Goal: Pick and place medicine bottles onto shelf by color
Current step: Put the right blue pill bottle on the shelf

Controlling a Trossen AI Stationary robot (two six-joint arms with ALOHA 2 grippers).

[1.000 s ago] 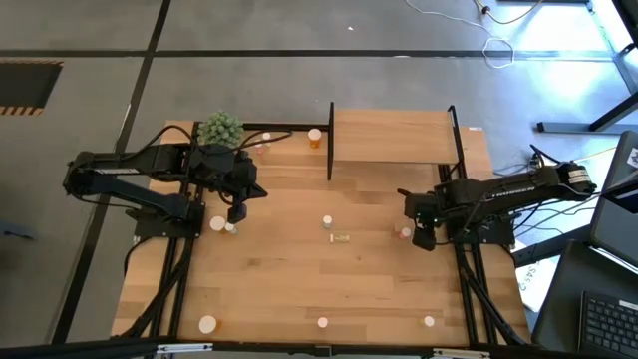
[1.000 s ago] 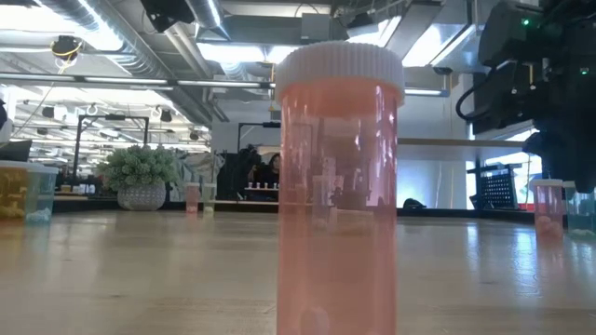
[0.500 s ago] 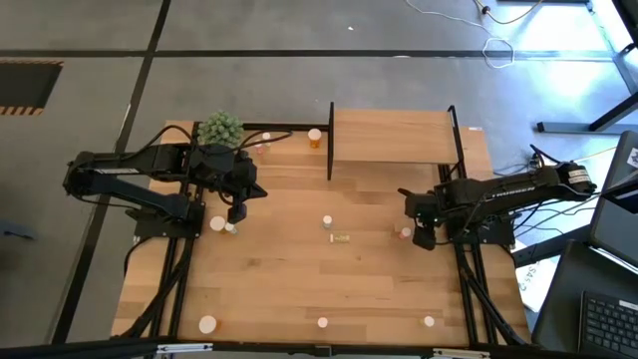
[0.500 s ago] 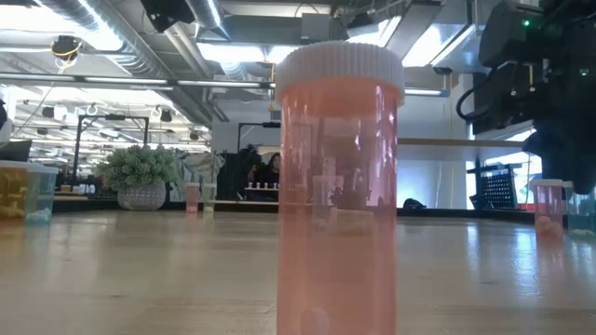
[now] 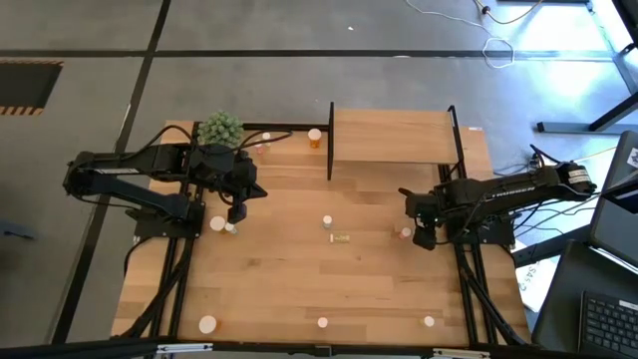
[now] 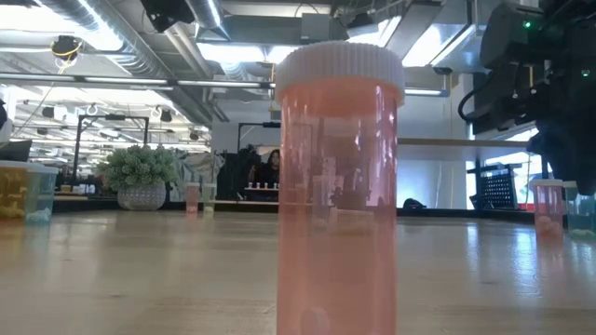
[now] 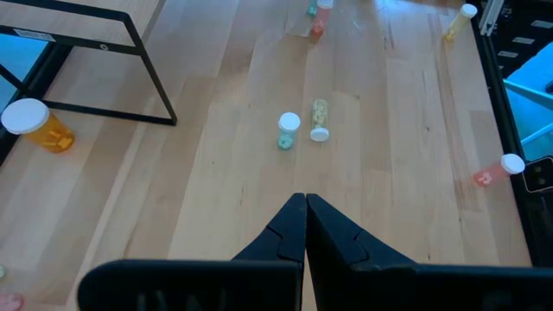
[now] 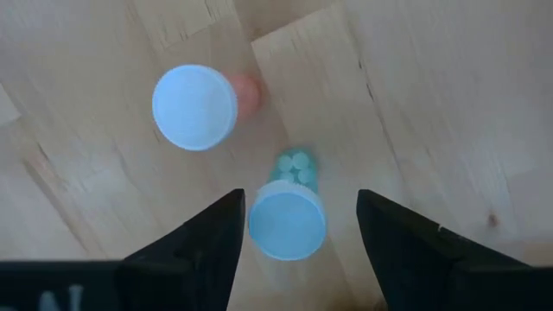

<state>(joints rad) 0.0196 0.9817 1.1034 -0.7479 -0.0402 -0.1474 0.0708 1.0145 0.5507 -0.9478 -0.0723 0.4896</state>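
- The right gripper [image 8: 298, 220] hangs with fingers spread around a green bottle [image 8: 288, 216] standing on the table [image 5: 299, 289] — at 5 o'clock from the shelf [image 5: 391, 137], nothing gripped yet.
- A pink bottle [image 8: 197, 105] stands just beside it, at 8 o'clock — a descending finger could topple it.
- Closing off-centre could tip the green bottle.
- The left gripper [image 7: 305, 226], fingers pressed together, waits near the plant [image 5: 220, 128].

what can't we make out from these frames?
- Right gripper stands open around a green bottle; contact can't be judged in the right wrist view, and the arm covers it in the high view.
- Bottle colours along the near edge, high view: too small.
- Shelf: the big pink bottle blocks the low view.
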